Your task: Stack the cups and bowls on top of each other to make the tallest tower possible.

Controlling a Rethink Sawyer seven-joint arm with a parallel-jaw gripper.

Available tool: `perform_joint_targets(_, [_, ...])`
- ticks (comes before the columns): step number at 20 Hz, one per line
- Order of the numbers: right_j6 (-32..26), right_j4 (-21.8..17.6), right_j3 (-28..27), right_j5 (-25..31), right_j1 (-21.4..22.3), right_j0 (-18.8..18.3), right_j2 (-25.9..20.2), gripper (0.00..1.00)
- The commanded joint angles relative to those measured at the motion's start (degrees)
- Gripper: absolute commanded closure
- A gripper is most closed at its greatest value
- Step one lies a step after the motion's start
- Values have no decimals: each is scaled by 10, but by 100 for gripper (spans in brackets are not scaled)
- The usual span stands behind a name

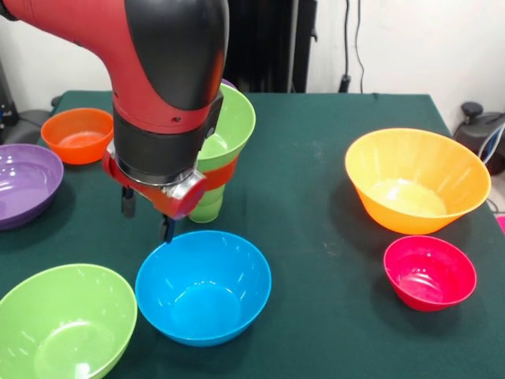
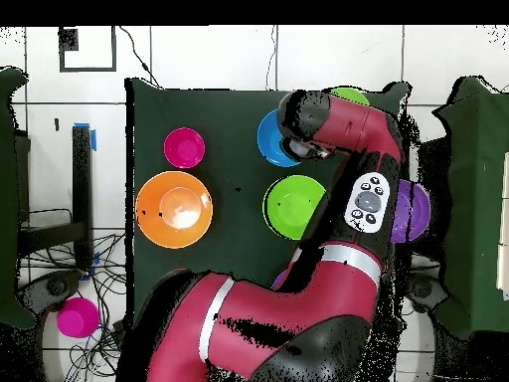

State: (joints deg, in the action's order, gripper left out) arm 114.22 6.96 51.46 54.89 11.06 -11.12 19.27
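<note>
The claw point(image 1: 147, 217) is hanging just above the far rim of the blue bowl point(image 1: 203, 287), its two dark fingers spread apart and gripping nothing. Right behind the arm, the tower point(image 1: 225, 146) is standing on the green desk point(image 1: 316, 205): a lime-green bowl over an orange-red rim on a light-green cup. Farther out are sitting a second lime-green bowl point(image 1: 65, 324), a purple bowl point(image 1: 25, 183), a small orange-red bowl point(image 1: 77, 135), the large orange bowl point(image 1: 417, 180) and the pink-red bowl point(image 1: 430, 272).
</note>
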Motion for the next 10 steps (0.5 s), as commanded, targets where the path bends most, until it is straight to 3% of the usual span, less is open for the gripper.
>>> perform_joint_targets(1, [43, -9, 93, -56, 11, -6, -55, 0])
perform_joint_targets(10, [38, -7, 76, -84, -2, -11, -61, 0])
